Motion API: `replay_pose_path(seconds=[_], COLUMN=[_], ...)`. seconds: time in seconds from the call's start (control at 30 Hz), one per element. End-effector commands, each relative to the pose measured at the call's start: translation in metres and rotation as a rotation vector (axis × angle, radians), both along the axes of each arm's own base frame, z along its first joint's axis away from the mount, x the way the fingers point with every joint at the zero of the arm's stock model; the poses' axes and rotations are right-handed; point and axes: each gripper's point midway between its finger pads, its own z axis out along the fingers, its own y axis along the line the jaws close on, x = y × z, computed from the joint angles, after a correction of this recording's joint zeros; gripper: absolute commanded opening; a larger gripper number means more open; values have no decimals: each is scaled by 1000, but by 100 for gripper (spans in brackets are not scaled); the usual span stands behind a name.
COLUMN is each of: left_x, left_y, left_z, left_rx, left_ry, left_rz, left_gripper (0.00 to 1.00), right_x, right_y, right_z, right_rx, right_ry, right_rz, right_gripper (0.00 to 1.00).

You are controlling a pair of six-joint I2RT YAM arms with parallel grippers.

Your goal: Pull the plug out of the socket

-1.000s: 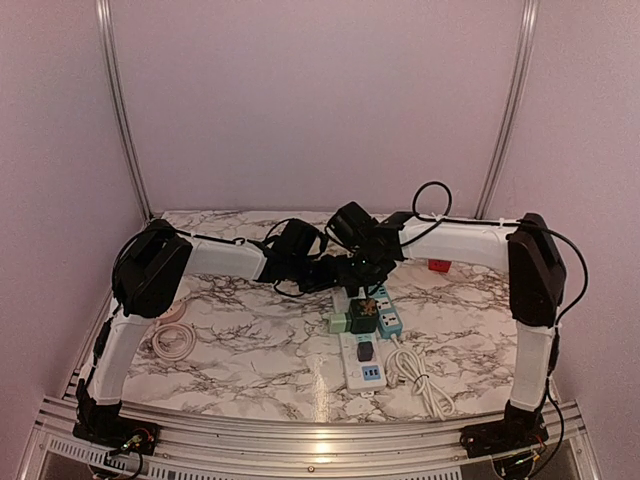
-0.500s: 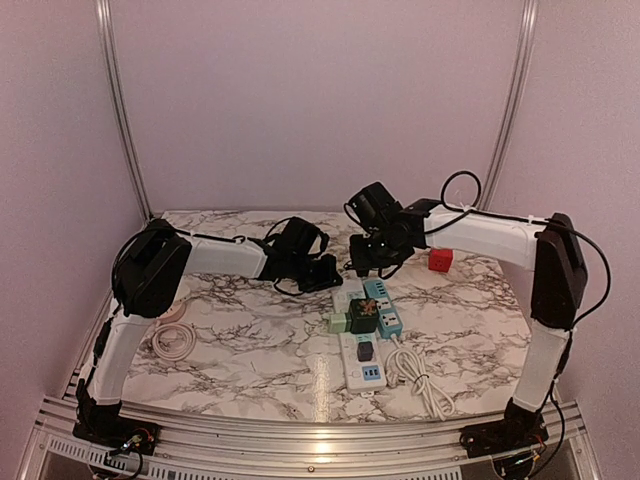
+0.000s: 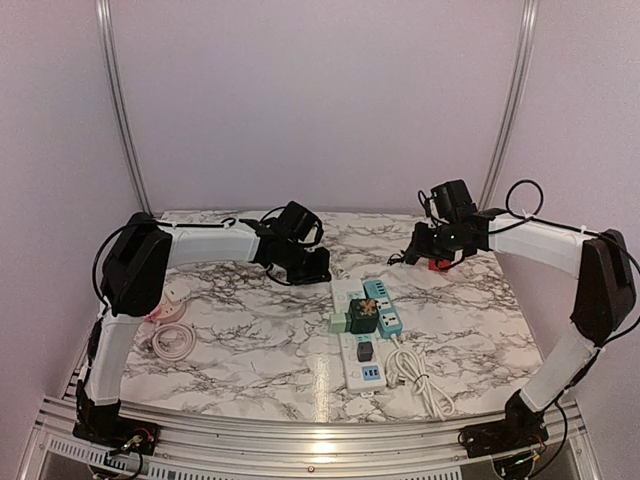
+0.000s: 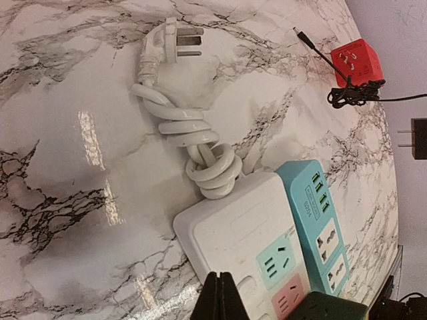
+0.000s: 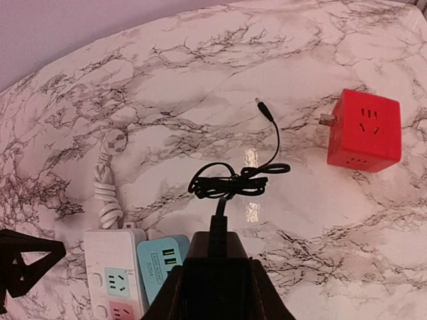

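Plug [image 5: 213,257] clamped in right hand [image 3: 425,248], clear of white socket strip [image 4: 233,233]; left hand [image 4: 220,295] closed, empty.

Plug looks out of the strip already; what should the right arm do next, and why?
Probably lower and release: the right gripper holds the black adapter aloft, prongs bare, its cable hanging down near the red cube.

White power strip [image 4: 230,233], coiled cord [image 4: 183,127]

Black plug [image 4: 418,138], thin cord trailing, lifted well apart from the power strips [image 4: 240,230].
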Motion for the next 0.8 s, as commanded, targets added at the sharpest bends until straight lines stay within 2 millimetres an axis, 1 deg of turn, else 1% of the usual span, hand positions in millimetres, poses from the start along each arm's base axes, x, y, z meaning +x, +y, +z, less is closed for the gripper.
replay_pose_path(seconds=[0.0,0.1,0.27,0.53,0.77], left_x=[-7,-12,-22,-42,-55], left_y=[11,13,21,32,34], left_z=[47,59,74,78,78], left_rx=[1,-6,-8,3,7], left_ry=[-48,-56,-65,-55,-48], left_rz=[-17,-28,-40,-69,-85], left_gripper=[0,0,0,0,0], right_x=[2,-5,-14,-29,-38], right_y=[-2,-7,-21,-48,-55], right_z=[12,0,-24,-51,-68], right_rx=[182,222,230,300,300], right_ry=[-62,-51,-20,9,43], right_rz=[87,107,88,56,49], right_gripper=[0,0,0,0,0])
